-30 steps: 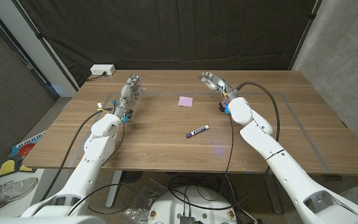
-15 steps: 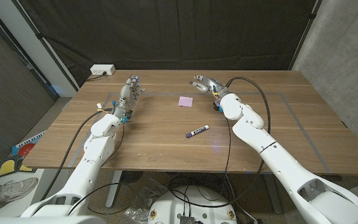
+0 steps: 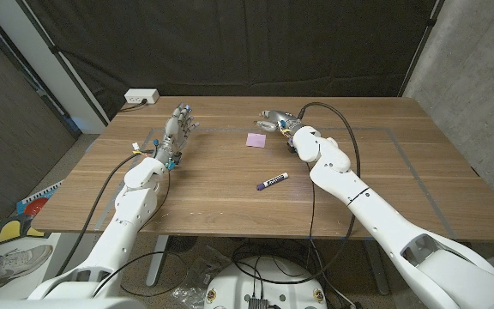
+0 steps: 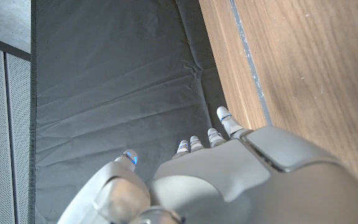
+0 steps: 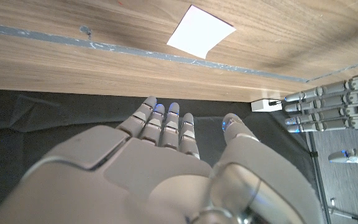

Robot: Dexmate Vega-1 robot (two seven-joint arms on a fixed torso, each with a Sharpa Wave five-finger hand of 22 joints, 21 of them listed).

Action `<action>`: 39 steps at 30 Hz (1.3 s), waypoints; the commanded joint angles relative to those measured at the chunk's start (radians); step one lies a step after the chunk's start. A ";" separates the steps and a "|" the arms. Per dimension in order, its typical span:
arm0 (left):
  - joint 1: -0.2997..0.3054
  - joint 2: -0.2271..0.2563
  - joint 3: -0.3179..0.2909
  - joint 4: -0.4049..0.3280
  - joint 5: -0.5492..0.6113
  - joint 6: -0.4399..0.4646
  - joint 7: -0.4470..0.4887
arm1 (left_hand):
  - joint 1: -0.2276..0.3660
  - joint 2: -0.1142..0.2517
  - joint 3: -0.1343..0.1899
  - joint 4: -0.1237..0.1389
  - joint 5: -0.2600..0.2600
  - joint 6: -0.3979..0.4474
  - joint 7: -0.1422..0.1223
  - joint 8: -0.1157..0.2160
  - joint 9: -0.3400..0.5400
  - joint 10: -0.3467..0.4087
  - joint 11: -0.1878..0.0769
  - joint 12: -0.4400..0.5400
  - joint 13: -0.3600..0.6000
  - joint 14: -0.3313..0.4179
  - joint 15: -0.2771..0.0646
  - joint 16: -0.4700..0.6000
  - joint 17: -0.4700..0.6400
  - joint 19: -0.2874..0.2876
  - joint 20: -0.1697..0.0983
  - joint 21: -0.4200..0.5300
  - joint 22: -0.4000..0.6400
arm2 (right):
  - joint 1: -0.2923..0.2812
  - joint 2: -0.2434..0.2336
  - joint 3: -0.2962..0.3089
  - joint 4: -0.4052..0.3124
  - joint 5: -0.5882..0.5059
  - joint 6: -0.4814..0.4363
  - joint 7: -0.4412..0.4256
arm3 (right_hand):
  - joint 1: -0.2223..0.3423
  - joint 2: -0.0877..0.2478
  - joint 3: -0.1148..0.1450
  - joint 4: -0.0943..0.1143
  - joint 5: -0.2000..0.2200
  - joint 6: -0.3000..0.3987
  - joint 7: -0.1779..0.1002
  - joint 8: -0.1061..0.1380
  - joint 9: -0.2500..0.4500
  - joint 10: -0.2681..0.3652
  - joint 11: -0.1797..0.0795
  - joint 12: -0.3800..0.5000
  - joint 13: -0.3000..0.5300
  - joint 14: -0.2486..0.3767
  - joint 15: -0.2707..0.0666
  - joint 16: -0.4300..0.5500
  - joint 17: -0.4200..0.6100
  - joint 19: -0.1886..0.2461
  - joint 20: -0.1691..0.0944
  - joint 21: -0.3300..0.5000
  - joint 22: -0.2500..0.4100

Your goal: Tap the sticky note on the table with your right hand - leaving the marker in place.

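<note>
Purple marker (image 3: 272, 181) lying mid-worktop toward the near edge, pink sticky note (image 3: 255, 140) beyond it toward the far edge, right hand (image 3: 280, 121) just beside the note, fingers extended, holding nothing, left hand (image 3: 178, 124) near the far-left corner, fingers spread, empty.

Pink sticky note (image 3: 255, 140), seemingly purple marker (image 3: 272, 181)

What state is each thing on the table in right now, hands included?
sticky note: flat on the table, untouched.
marker: capped, lying on the table nearer the robot than the note, nothing touching it.
right hand: holds nothing, fingers apart, beside the note and apart from it.
left hand: holds nothing, fingers spread, over the table's left part.
</note>
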 commanded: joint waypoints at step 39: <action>-0.037 -0.003 -0.020 0.076 0.002 -0.012 -0.025 | 0.001 0.080 0.007 -0.001 0.004 -0.205 -0.006 0.000 0.003 -0.199 0.007 0.001 0.001 -0.209 -0.050 0.001 0.006 -0.202 -0.046 -0.014 0.004 | 0.224 0.147 -0.213 0.319 -0.337 -0.160 0.306 | 0.003 -0.001 0.000 0.016 -0.005 0.035 0.010 -0.003 0.006 0.034 -0.033 -0.006 0.002 0.013 -0.035 -0.002 0.013 0.026 -0.023 0.010 0.004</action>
